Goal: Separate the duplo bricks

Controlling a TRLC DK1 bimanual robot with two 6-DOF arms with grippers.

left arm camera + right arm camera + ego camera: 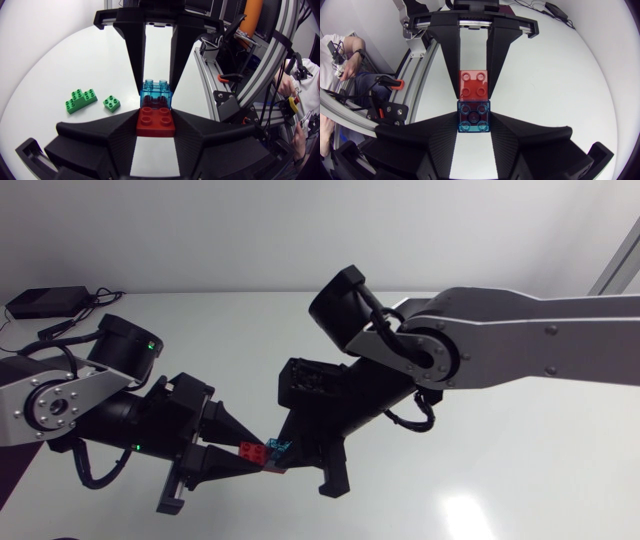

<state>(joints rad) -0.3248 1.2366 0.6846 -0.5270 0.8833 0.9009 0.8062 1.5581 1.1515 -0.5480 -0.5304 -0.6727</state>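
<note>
A red brick (247, 449) and a translucent blue brick (281, 446) are held together above the table's front middle, the two touching. My left gripper (262, 460) comes in from the left and is shut on the red brick (156, 121). My right gripper (290, 452) meets it from the right, shut on the blue brick (474, 116). In the left wrist view the right gripper (156, 95) points straight at mine (156, 125), with the blue brick (156, 92) just ahead of the red one. The right wrist view shows the left gripper (475, 90) pinching the red brick (475, 84).
Two green brick pieces lie on the white table beside the grippers: a stepped stack (80, 100) and a small single brick (111, 103). A black box with cables (45, 302) sits at the table's far left corner.
</note>
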